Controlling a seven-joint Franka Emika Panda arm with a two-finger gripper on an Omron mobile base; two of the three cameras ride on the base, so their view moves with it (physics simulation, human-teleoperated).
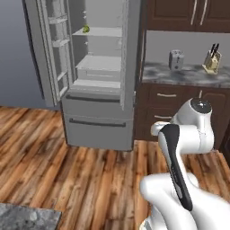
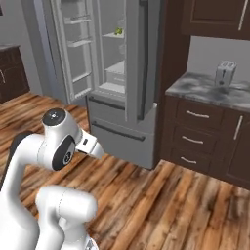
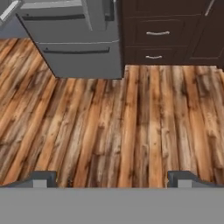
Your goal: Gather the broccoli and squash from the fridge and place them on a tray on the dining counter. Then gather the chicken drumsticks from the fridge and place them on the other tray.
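One small lumpy green broccoli (image 1: 86, 29) waits at eleven o'clock inside the tall grey fridge (image 1: 96, 121); approach squarely, empty hand (image 3: 112, 179) spread wide.

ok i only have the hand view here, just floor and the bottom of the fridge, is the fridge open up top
Observer: Yes. In the left base view the fridge has its left door swung open, showing white shelves.
Operator: anything on those shelves
Observer: One small green piece, likely the broccoli, sits on an upper shelf near the left end.
Operator: what's on the counter to the right of the fridge
Observer: A silver toaster and a knife block stand on the grey marbled counter above the dark drawers.
Operator: and is my gripper holding anything
Observer: No. Your own view shows the gripper with its tips wide apart over bare wood floor.
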